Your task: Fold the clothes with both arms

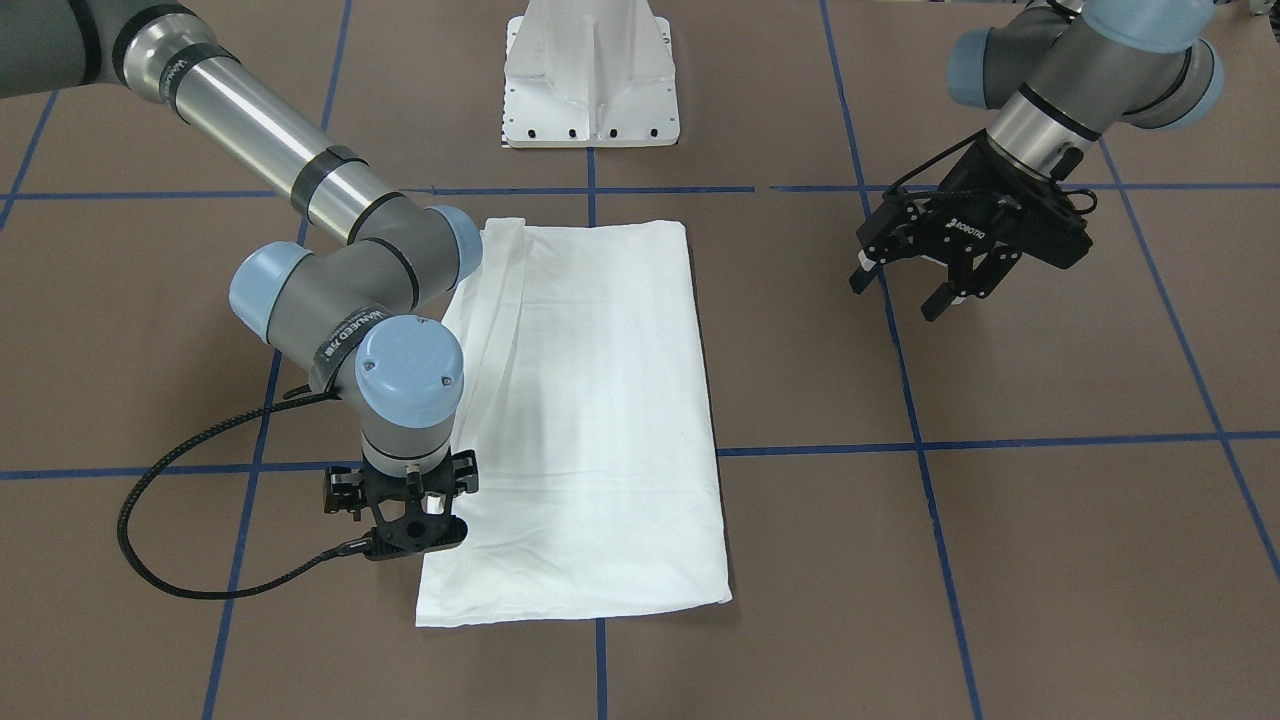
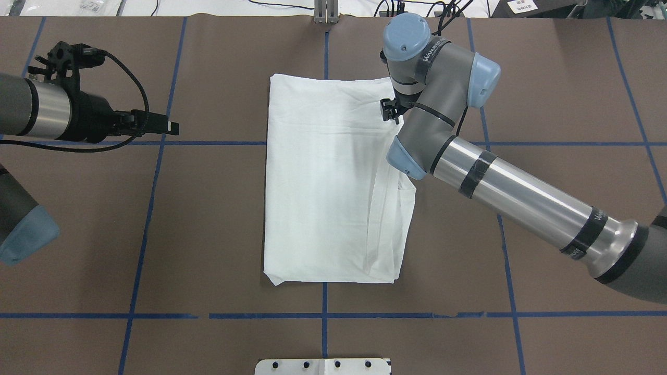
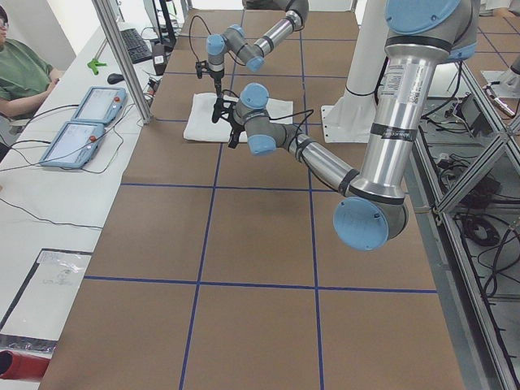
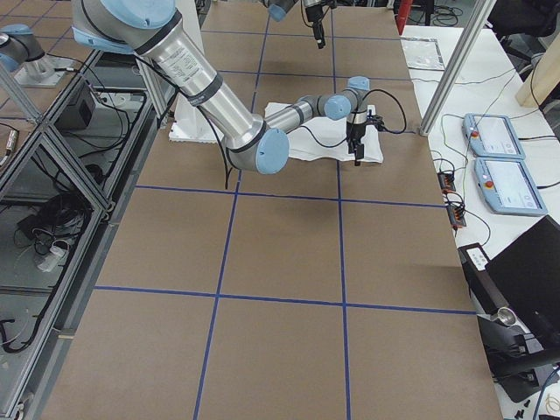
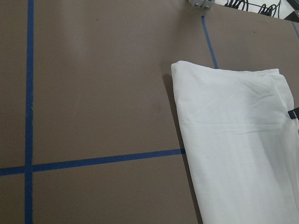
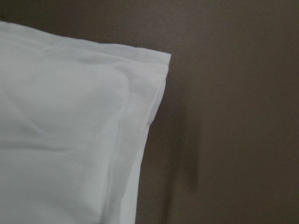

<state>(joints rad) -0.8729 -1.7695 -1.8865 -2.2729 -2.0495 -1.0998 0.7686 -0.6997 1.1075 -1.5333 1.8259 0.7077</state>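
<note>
The white shirt (image 1: 590,400) lies flat on the brown table, folded into a long rectangle (image 2: 323,182), with a narrower folded strip along its right side. My right gripper (image 1: 410,530) points straight down over the shirt's far right corner (image 2: 390,110). Its fingers are open. The right wrist view shows only that hemmed corner (image 6: 140,79) close up, with no fingers. My left gripper (image 1: 905,290) hangs open in the air well to the shirt's left (image 2: 169,126), holding nothing. The left wrist view shows the shirt's far left corner (image 5: 238,140).
The white pedestal base (image 1: 590,80) stands at the robot's edge of the table. Blue tape lines (image 2: 208,142) cross the brown surface. A seated person (image 3: 20,73) and two control pendants (image 3: 97,101) are at the side bench beyond the far edge, behind a metal post (image 3: 122,57).
</note>
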